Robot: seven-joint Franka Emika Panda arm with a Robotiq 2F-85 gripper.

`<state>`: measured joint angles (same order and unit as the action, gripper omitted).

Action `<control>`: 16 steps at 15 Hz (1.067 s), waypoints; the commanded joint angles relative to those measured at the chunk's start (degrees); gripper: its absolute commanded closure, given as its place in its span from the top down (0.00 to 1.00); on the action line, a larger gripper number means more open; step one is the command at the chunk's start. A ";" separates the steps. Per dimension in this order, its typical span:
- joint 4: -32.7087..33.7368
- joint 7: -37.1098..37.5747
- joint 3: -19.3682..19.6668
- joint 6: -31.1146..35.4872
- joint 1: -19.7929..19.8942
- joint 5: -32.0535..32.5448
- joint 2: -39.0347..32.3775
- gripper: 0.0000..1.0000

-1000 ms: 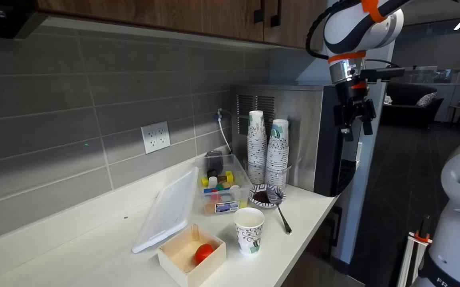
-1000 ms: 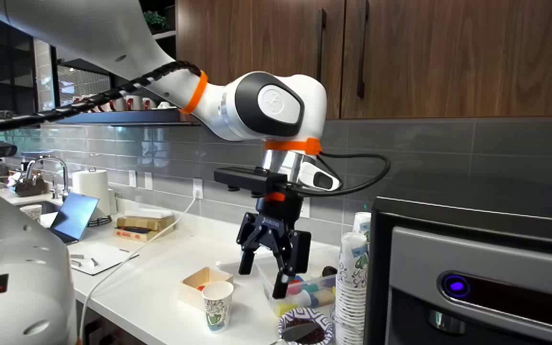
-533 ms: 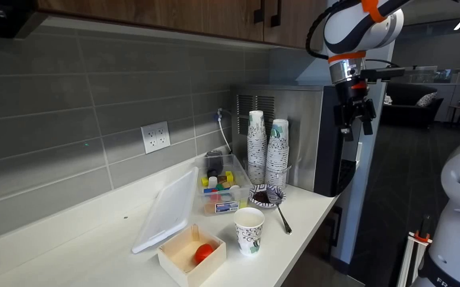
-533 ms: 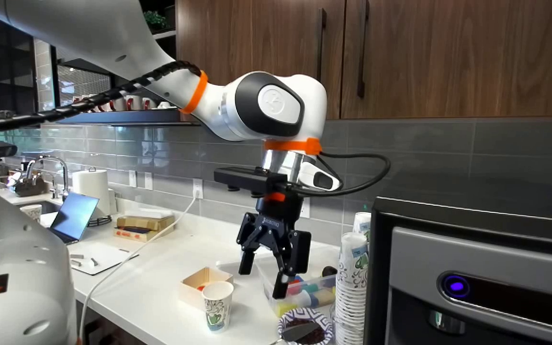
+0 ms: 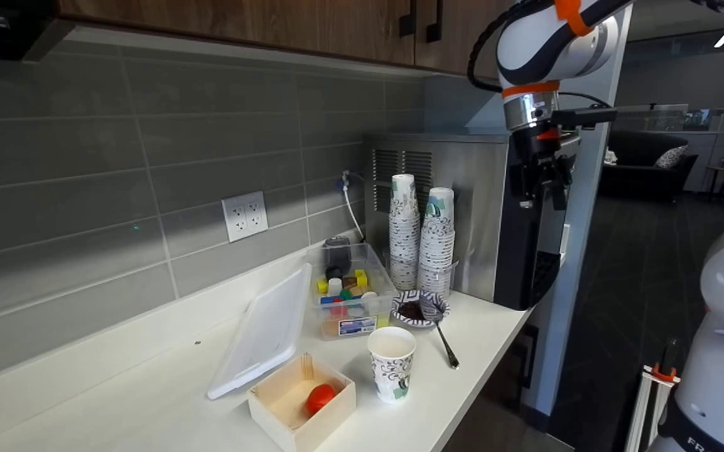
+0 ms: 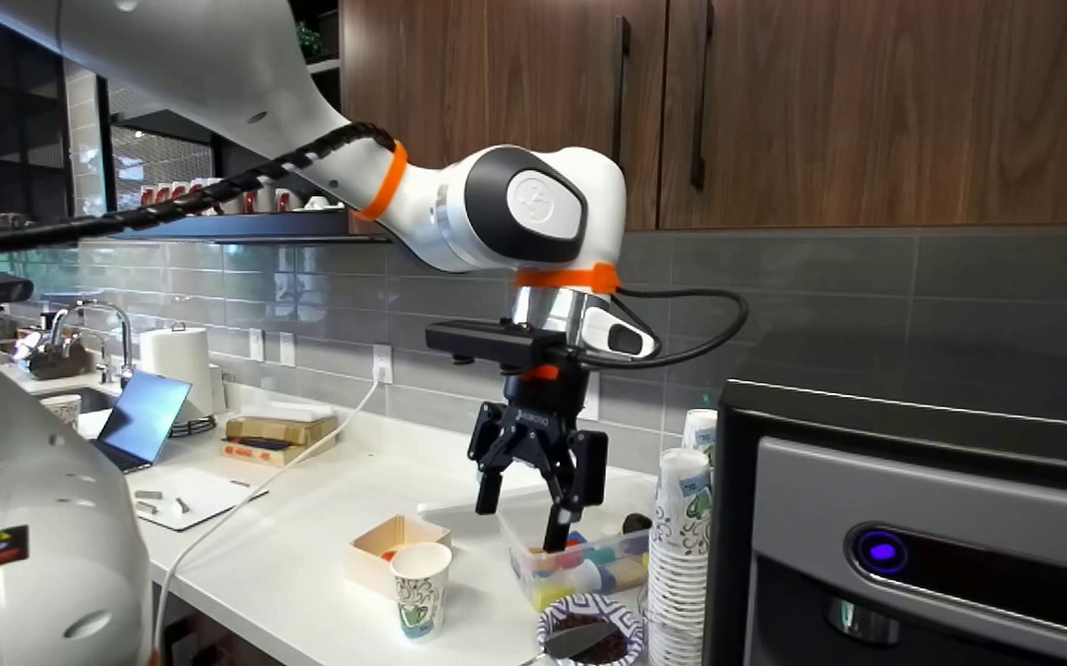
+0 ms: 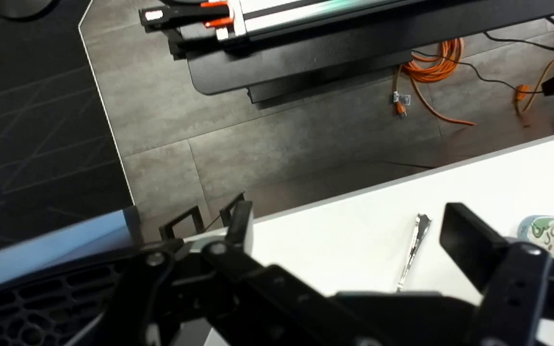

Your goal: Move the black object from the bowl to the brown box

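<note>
I've got the gripper (image 6: 521, 523) high, jaws standing apart. In an exterior view, bowl (image 5: 417, 324) with utensil (image 5: 446, 345) in it sits just right of centre, brown box (image 5: 330, 417) near-left.

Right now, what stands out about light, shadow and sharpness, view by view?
Wrist view: the counter is nearly washed out to white, and the dark hand in front looks slightly soft; in an exterior view, shadow crosses the tiled wall; in an exterior view, a round button glows blue-violet.
</note>
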<state>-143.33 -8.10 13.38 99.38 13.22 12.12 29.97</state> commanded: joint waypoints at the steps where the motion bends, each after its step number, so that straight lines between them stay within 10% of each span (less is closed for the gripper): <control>1: 7.44 -0.05 -2.21 2.20 -4.09 -2.28 -9.00 1.00; 16: 33.75 -5.68 -7.30 23.56 -6.82 -11.23 -44.88 1.00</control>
<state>-115.36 -11.04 7.35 120.54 5.45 3.11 -9.41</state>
